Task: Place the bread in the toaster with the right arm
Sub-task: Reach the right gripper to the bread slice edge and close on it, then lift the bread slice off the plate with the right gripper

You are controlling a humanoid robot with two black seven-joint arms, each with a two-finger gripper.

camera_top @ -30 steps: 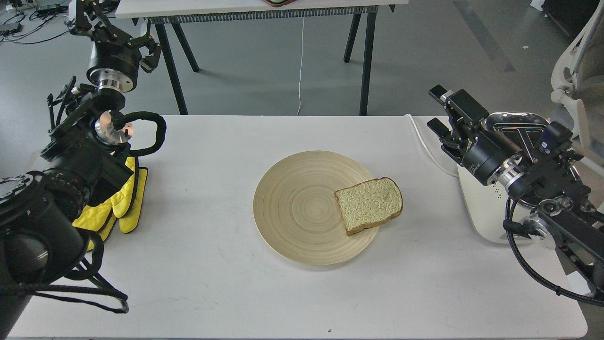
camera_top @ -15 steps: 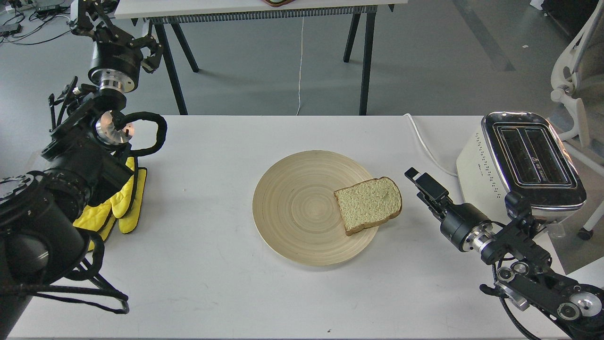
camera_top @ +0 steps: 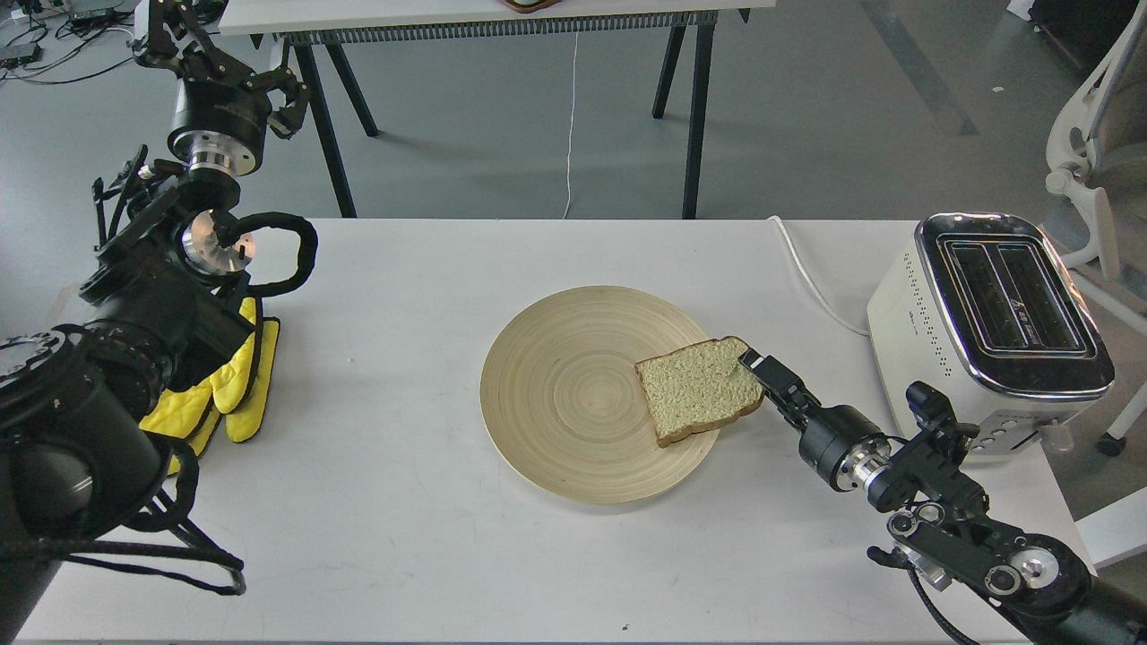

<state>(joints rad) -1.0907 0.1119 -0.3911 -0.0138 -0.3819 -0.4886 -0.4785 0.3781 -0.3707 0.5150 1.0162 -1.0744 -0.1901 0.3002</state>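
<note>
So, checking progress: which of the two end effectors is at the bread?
The right end effector, touching the bread's right edge; the left end effector is raised far off.

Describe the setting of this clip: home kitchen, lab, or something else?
Most likely a robotics lab or test room, not a kitchen. The toaster and wooden plate sit on a plain white work table, over a bare grey floor, with another trestle table and loose cables behind.
</note>
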